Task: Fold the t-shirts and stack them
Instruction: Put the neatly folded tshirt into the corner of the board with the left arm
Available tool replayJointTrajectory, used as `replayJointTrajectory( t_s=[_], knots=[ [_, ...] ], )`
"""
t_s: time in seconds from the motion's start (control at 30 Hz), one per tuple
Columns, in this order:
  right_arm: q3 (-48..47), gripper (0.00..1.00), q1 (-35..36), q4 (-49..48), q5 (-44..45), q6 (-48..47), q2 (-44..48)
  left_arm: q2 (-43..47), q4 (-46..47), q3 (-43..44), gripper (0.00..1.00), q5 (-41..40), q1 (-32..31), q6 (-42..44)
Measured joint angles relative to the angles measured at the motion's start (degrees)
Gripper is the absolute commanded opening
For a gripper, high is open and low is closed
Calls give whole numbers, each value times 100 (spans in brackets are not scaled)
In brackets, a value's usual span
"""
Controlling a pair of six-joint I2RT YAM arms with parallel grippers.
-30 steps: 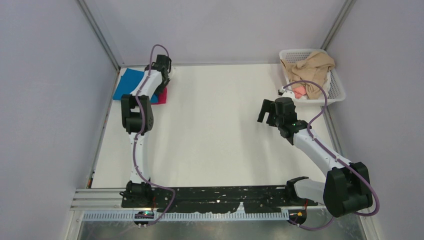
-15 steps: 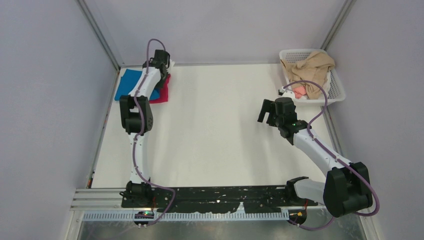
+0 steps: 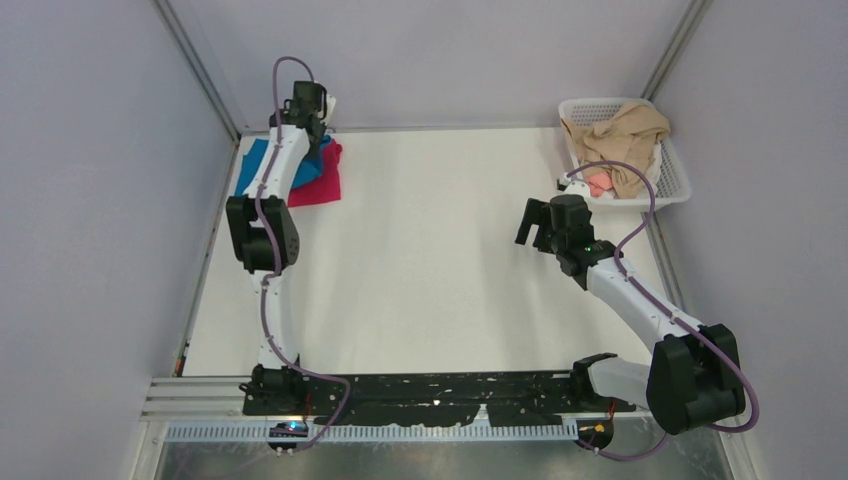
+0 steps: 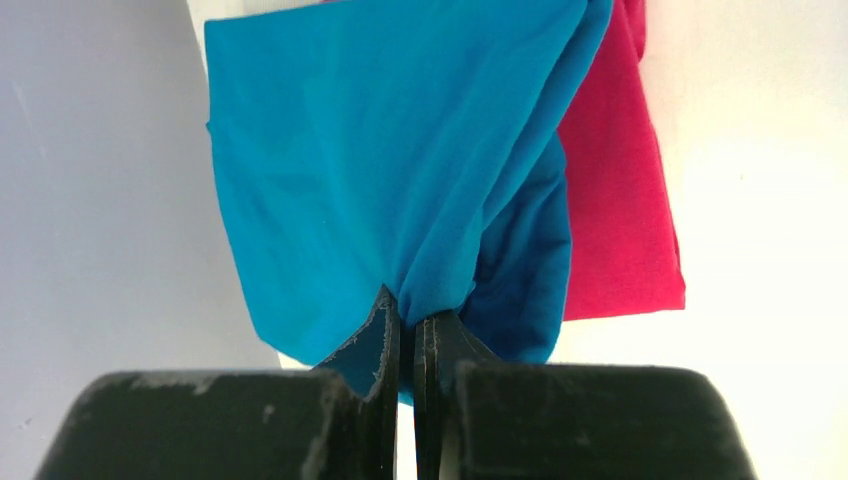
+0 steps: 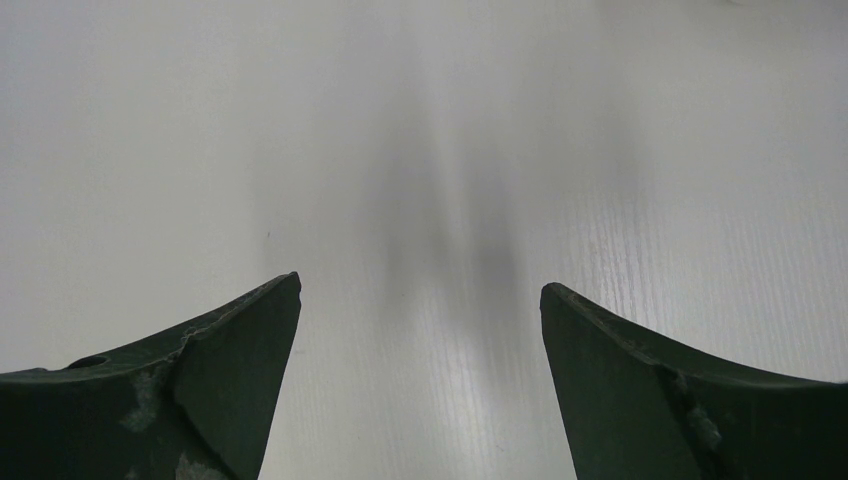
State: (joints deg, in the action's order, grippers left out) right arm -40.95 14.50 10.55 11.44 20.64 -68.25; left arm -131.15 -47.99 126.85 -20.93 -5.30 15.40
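The bright blue t-shirt (image 4: 380,170) lies at the table's far left corner (image 3: 258,160), partly over the crimson t-shirt (image 4: 615,210), which also shows in the top view (image 3: 318,180). My left gripper (image 4: 407,320) is shut on a bunched edge of the blue shirt and lifts it, at the far left by the back wall (image 3: 308,100). My right gripper (image 5: 420,300) is open and empty above bare table, right of the middle (image 3: 535,222).
A white basket (image 3: 678,175) at the far right corner holds tan and pink cloth (image 3: 620,135). Grey walls close in the table at left, back and right. The black mounting rail (image 3: 430,390) runs along the near edge.
My left gripper has risen, lifting the blue shirt's edge with it and uncovering more of the crimson shirt. The right arm has not moved.
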Motion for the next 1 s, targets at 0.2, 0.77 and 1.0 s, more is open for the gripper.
replayJointTrajectory(
  t_s=[0.2, 0.77, 1.0],
  knots=[
    [0, 95, 0, 0, 0, 0, 0, 11, -109, 52, 0, 284, -26, -2],
    [0, 95, 0, 0, 0, 0, -2, -597, -835, 365, 99, 1038, -308, -214],
    [2, 95, 0, 0, -7, 0, 0, 673, -516, -323, 100, 2048, -267, -763]
  ],
)
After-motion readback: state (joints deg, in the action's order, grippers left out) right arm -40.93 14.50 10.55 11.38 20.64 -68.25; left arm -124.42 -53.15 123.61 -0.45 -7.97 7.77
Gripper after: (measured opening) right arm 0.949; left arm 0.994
